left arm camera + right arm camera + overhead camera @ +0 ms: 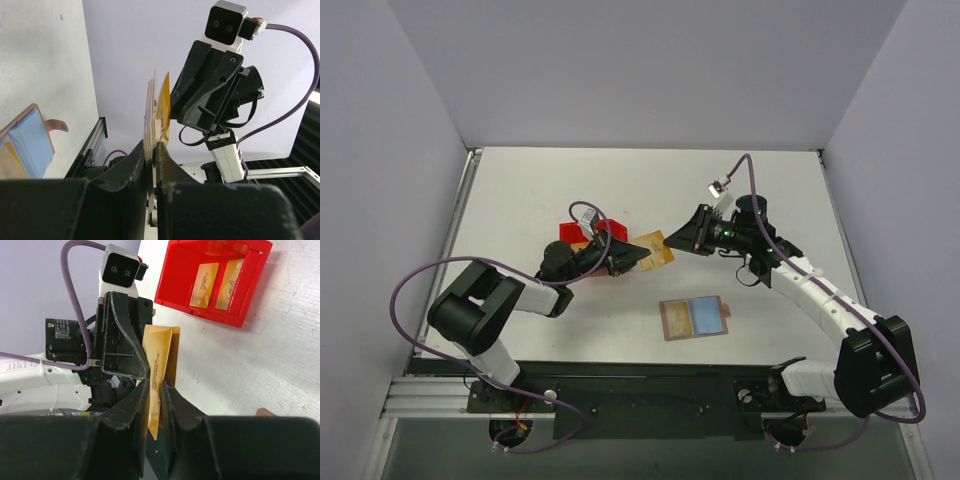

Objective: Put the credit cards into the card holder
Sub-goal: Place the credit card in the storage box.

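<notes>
Nearest to you, the wallet (694, 318) lies open and flat on the counter (540, 190), tan and blue inside facing up. Nothing holds it down. I expect a card pushed in at a shallow angle will slide the whole wallet rather than enter a slot, so plan on bracing it with the free arm.

Farther in, above the middle of the counter, the two arms meet over the credit cards (149, 110). Your left end effector (151, 152) is pressed together on the stack, which stands edge-on between its fingers. Your right end effector (156, 395) comes in from the right, its fingers around one gold card (159, 355). You cannot tell from here how firmly it grips, if it does yet.

The risks lie in this handover:
- If the right grip is light, the gold card may stay in the stack or drop when you pull away.
- If the left pinch is too tight, the card may not slide free. It may also drag a neighbour out with it, which then falls to the counter.
- The fingers of both arms stand very close, so a sideways pull could knock them together.

The held cards sit beyond and a little left of the wallet and well apart from it, so the carry runs nearward and a little right.

Farthest, behind the left arm, the red bin (200, 312) holds at least two more cards (207, 277) lying flat.
</notes>
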`<state>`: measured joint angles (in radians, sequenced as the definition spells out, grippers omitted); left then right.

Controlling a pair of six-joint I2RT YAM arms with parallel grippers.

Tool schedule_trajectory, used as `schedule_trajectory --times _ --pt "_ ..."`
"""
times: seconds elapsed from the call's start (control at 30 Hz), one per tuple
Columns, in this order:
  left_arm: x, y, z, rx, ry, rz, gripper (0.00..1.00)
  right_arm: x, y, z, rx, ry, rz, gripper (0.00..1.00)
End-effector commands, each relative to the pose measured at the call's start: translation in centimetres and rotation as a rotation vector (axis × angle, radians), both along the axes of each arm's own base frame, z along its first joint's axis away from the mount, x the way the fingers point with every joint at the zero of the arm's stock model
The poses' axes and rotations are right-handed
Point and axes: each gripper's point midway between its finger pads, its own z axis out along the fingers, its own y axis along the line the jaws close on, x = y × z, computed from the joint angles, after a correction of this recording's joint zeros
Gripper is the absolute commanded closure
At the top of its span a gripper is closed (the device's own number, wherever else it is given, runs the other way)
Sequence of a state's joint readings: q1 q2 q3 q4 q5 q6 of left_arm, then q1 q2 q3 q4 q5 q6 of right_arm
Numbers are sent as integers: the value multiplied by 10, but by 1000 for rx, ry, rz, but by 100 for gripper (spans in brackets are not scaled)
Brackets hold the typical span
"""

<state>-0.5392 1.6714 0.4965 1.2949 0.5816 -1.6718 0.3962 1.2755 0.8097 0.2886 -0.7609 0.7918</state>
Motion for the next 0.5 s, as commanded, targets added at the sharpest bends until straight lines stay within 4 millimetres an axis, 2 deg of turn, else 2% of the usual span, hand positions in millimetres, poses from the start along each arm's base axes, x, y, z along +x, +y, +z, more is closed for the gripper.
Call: schedule_trajectory --times 0.0,0.47 --pt "-10 -3 59 -142 -254 -32 85 -25 30 33 89 -68 182 88" --pt "-6 -7 67 -157 -277 -38 85 -28 33 32 86 -60 198 89"
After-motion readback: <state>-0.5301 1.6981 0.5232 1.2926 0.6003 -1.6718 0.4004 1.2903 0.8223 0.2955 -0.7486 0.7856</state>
